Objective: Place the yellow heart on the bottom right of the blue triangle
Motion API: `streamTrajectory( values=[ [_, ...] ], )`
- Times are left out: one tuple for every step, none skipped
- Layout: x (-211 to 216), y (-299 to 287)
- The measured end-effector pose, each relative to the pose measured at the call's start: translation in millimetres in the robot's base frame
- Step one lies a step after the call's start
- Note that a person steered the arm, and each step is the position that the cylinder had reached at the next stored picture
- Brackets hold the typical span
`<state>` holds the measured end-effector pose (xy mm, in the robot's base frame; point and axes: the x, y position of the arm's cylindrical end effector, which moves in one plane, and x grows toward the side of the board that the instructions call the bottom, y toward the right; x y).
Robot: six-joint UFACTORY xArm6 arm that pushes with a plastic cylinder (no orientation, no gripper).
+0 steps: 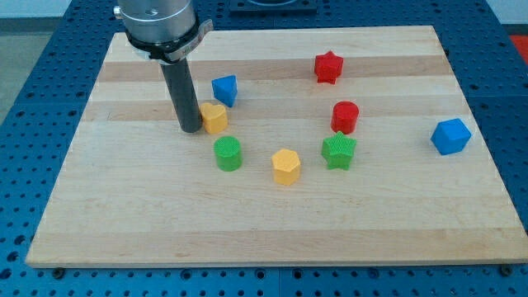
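Wooden board [124,214]: my tip [190,129] touching yellow heart [214,118], unlabelled.

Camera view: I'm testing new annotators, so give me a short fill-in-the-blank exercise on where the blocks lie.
My tip touches the ____ heart on the view's left side.
The blue triangle lies toward the view's ____ from that heart.
The red star is ____ the red cylinder in the view.

Missing: yellow; top; above
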<state>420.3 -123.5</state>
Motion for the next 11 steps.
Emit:
streamTrajectory(
  values=[
    [0,6],
    [-1,6],
    [-11,6],
    [-23,6],
    [-35,6],
    [-39,6],
    [-42,8],
    [-42,14],
    [-41,16],
    [-41,21],
    [-49,24]
  ],
)
